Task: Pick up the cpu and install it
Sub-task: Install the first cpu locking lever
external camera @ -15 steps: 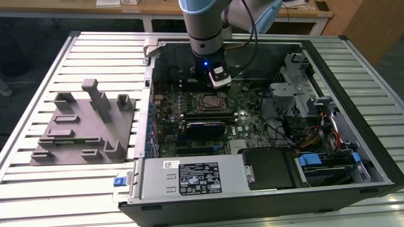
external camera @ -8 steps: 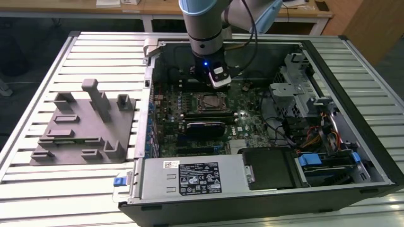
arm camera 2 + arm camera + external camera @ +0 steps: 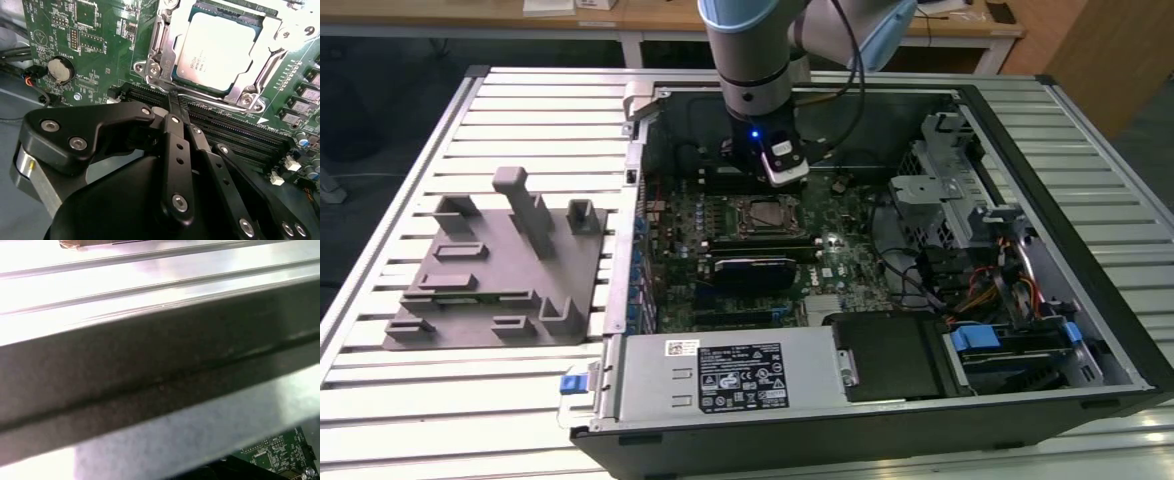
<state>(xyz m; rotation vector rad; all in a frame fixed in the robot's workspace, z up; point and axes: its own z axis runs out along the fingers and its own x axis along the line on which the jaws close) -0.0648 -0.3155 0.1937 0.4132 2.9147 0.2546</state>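
The cpu (image 3: 765, 215) (image 3: 217, 50), a small square chip with a pale silvery top, lies flat in its socket on the green motherboard (image 3: 841, 250) inside the open computer case. A metal socket frame (image 3: 156, 65) surrounds it. My gripper (image 3: 783, 178) (image 3: 172, 97) hangs just above the board beside the socket, on the far side of it in the exterior view. Its black fingers (image 3: 175, 145) are shut together with nothing between them, and the tips sit over the memory slots (image 3: 235, 132) next to the socket frame.
A grey fixture (image 3: 494, 270) lies on the slatted metal table at the exterior view's left. In the case, a power supply (image 3: 734, 375) is at the front and a drive cage with cables (image 3: 961, 200) at the right. The case wall (image 3: 150, 365) stands close to the wrist.
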